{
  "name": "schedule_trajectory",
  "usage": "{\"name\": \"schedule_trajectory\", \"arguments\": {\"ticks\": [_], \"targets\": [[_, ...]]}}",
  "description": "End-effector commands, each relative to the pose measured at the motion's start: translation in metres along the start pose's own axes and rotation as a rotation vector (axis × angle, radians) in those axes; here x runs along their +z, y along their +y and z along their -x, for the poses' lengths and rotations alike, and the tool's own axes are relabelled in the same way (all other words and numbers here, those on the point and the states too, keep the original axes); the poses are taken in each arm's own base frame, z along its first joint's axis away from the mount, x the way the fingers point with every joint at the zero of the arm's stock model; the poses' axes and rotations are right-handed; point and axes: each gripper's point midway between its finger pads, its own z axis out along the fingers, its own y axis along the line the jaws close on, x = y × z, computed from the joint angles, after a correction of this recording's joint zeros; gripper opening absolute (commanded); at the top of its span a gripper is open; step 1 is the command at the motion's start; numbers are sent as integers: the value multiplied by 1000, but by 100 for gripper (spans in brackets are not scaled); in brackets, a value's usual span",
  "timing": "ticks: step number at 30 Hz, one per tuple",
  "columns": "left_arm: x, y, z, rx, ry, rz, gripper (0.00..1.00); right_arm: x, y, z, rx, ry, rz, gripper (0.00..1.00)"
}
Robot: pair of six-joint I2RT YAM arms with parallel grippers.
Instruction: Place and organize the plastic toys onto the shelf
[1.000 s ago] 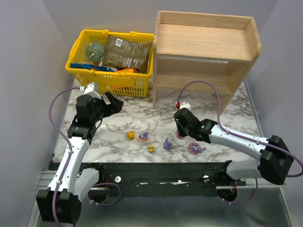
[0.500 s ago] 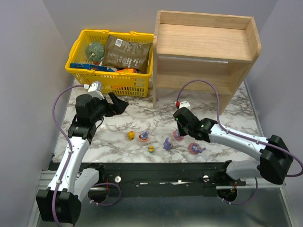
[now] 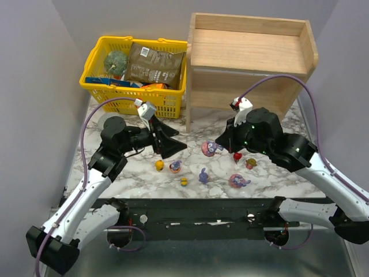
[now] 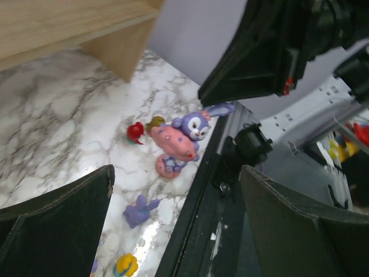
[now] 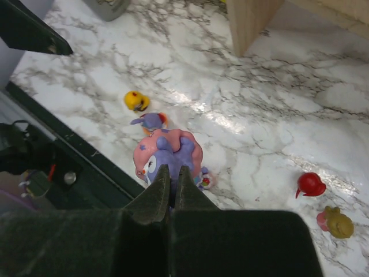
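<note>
Right now your right pincer (image 5: 170, 180) is pressed together on the ears of a purple-blue bunny (image 5: 164, 154) with a pink base. The figurine hangs directly below the fingertips, face turned sideways toward your left arm; from the left wrist view it looks to be off the surface, though you cannot be sure of that. Down on the marble to one side of the pincer lie a red toy (image 5: 310, 184) and, just past it, a tan-pink toy (image 5: 337, 224), near each other but not touching. Ahead of the fingertips, toward your left arm, sit a small purple toy (image 5: 150, 121) and a yellow toy (image 5: 136, 100), close together. Behind the pincer, nearer the arm bases, a second bunny (image 3: 237, 181) lies on its pink base, with a lone purple figurine (image 3: 203, 176) near it. The shelf (image 3: 248, 52) stands beyond the pincer, away from the bases, and in the top view the wrist sits in front of its lower tier. Your left pincer (image 3: 169, 140) is spread as wide as it goes, gripping nothing, its open mouth aimed across the marble at the right pincer and the hanging bunny, well apart from both. Behind the left pincer, just beside the shelf's side wall, sits the yellow basket (image 3: 138, 101).
</note>
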Motion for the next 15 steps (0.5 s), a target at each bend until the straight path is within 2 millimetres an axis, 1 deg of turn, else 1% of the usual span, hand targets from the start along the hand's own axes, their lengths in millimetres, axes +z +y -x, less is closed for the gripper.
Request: {"name": "schedule_trajectory", "arguments": {"ticks": [1,2,3,4,5,6,8,9,10,12,13,15], "targets": [[14,-62,8,120,63,-182,99,-37,35,-4,-20,87,203,1],[18,-74,2,139,94,-209,99,-43,40,-1,-17,83,227,1],[22,-76,10,196,85,-193,99,-48,46,0,-17,91,262,1],[22,-76,3,198,125,-189,99,-52,48,-1,-18,104,273,1],[23,-81,3,214,136,-198,99,-57,53,3,-18,101,299,1],[26,-88,6,244,145,-217,99,-62,58,3,-19,111,327,1],[27,-94,2,251,185,-242,99,-66,62,1,-13,133,349,1],[31,-101,1,258,201,-268,99,-70,65,3,-14,132,364,1],[30,-105,-5,262,231,-291,99,-71,65,2,-6,142,364,1],[35,-107,-10,269,274,-306,99,-76,68,4,-6,141,382,1],[35,-105,-21,271,319,-307,99,-78,69,4,-6,142,387,1],[41,-100,-29,261,358,-286,99,-80,71,3,-10,147,398,1]]}}
